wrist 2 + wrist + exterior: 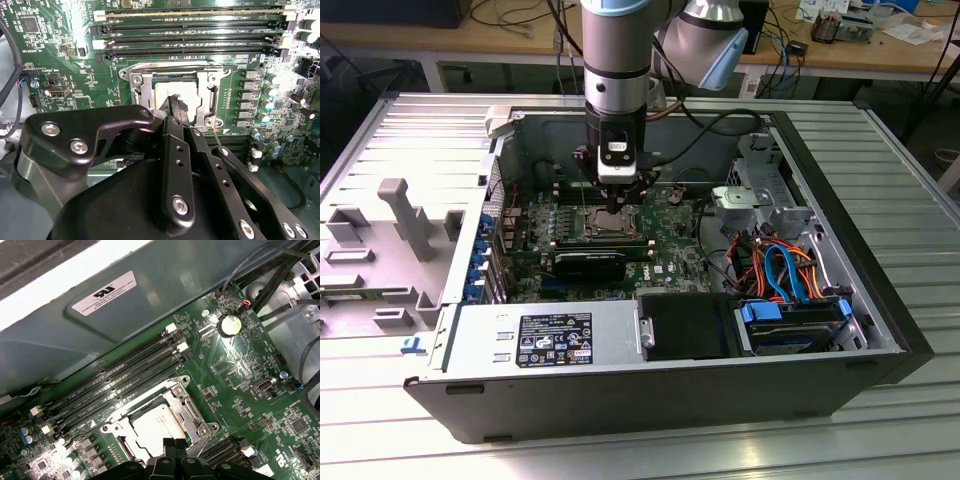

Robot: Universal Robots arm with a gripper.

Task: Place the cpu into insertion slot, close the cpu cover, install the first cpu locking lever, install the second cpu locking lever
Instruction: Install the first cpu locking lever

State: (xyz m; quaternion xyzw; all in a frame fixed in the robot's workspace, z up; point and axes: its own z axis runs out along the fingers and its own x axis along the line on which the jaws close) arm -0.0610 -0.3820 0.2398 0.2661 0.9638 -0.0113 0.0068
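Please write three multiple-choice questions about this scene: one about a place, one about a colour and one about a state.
1. Where is the cpu?
A in the insertion slot
B beside it
C far from it

2. What colour is the circuit board?
A blue
B red
C green

3. How is the cpu cover?
A standing upright
B lying flat over the slot
C taken off

Answers:
1 A, its silver top sits inside the slot's rim.
2 C, green shows all around the slot.
3 B, its frame lies flat around the cpu's top.
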